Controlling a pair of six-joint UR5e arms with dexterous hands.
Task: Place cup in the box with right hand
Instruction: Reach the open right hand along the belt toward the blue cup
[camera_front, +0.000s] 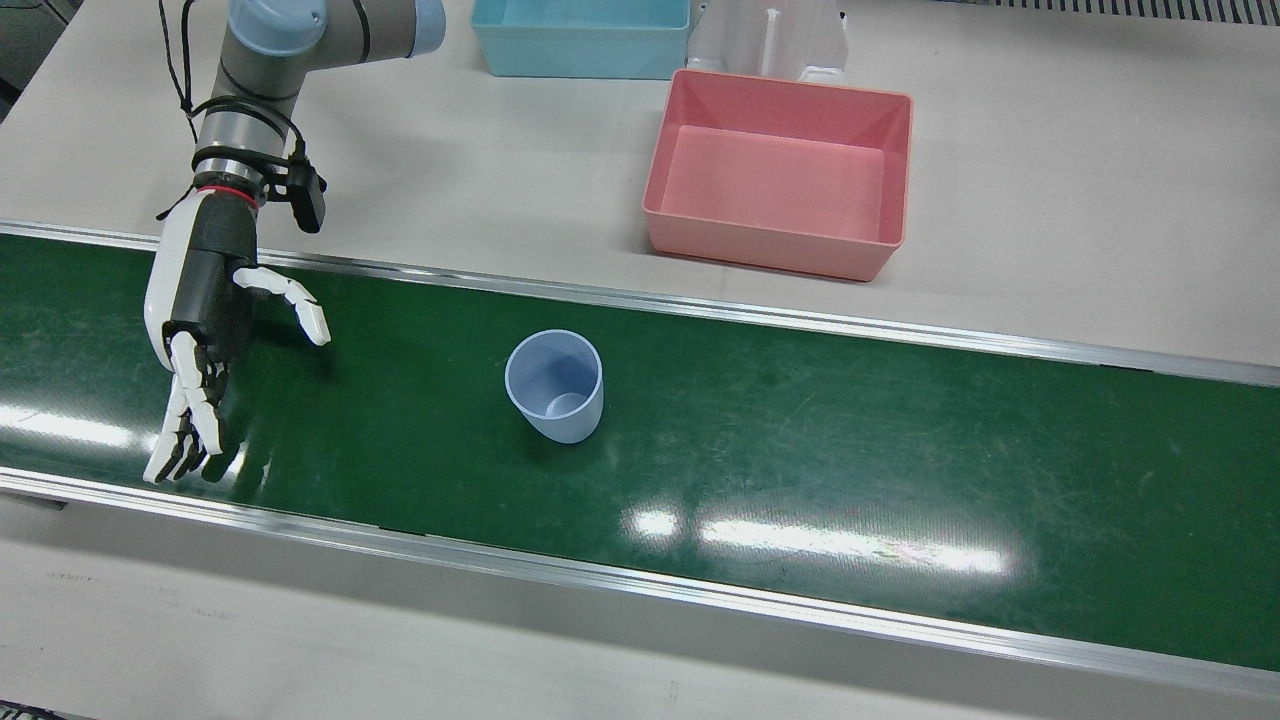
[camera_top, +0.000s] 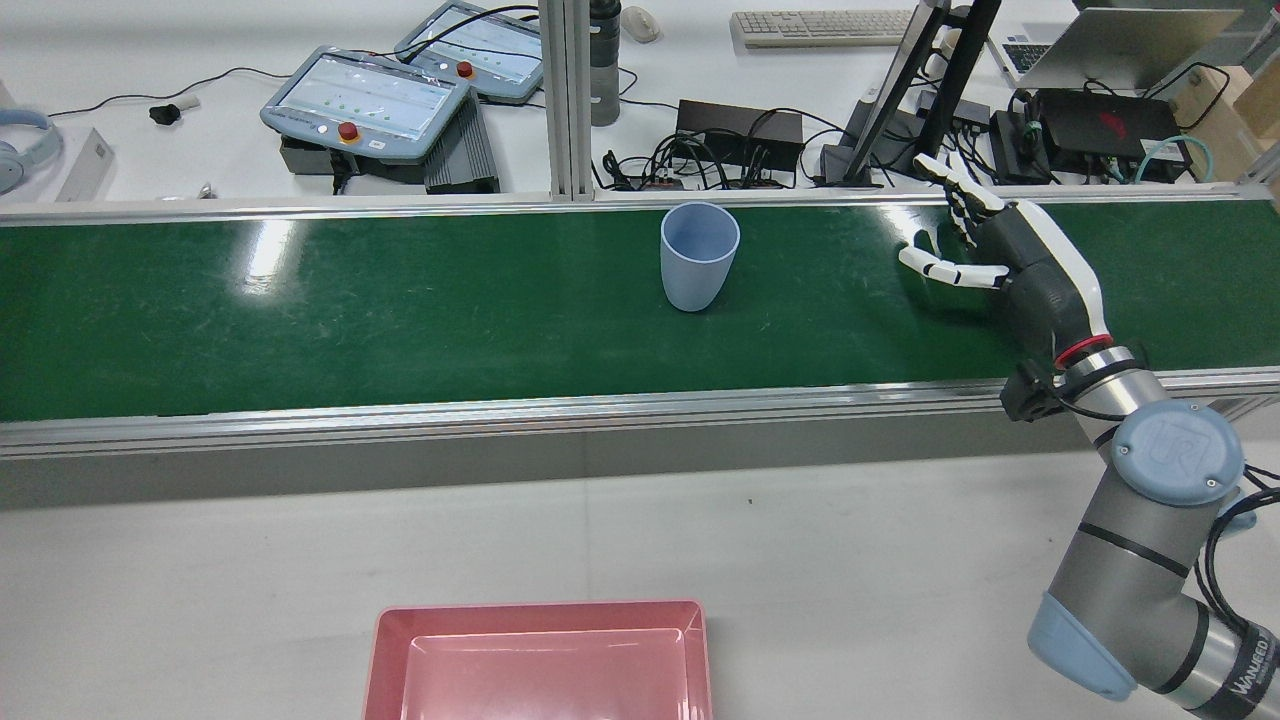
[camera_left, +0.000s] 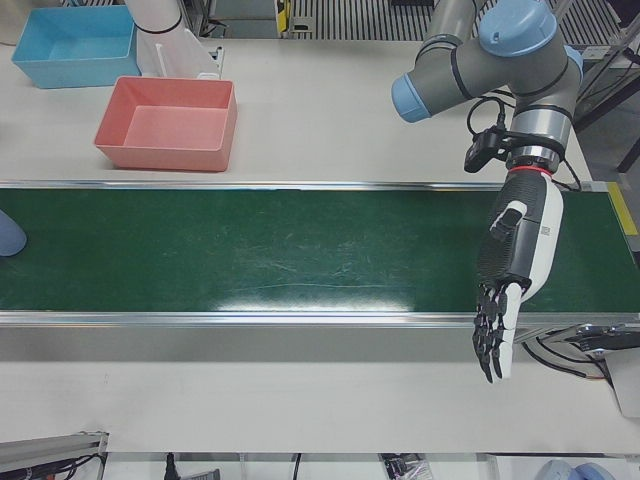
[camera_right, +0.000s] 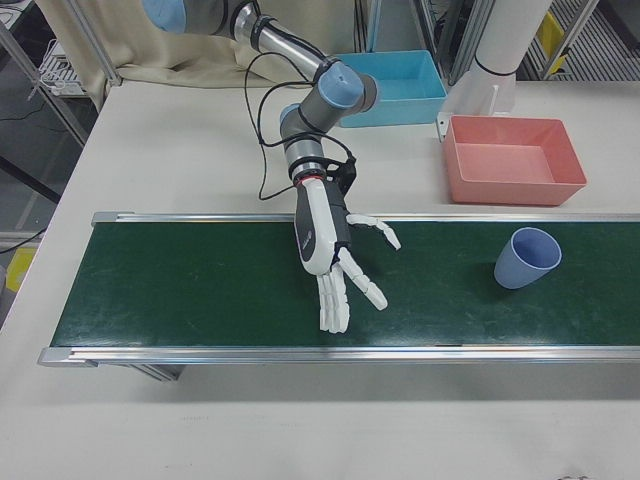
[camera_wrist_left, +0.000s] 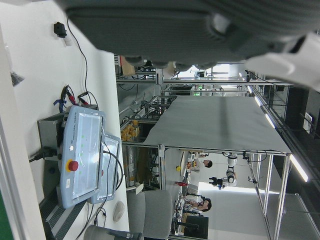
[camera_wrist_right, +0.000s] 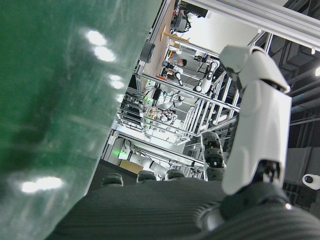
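Hovering over the green belt (camera_front: 800, 430) with fingers spread, holding nothing: right hand (camera_front: 200, 330). Standing upright mid-belt, well apart from it: blue cup (camera_front: 555, 385). Waiting empty on the table beyond: pink box (camera_front: 780, 175).

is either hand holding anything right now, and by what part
Nothing is held. The right hand is open above the belt, apart from the cup; the left hand is open too.
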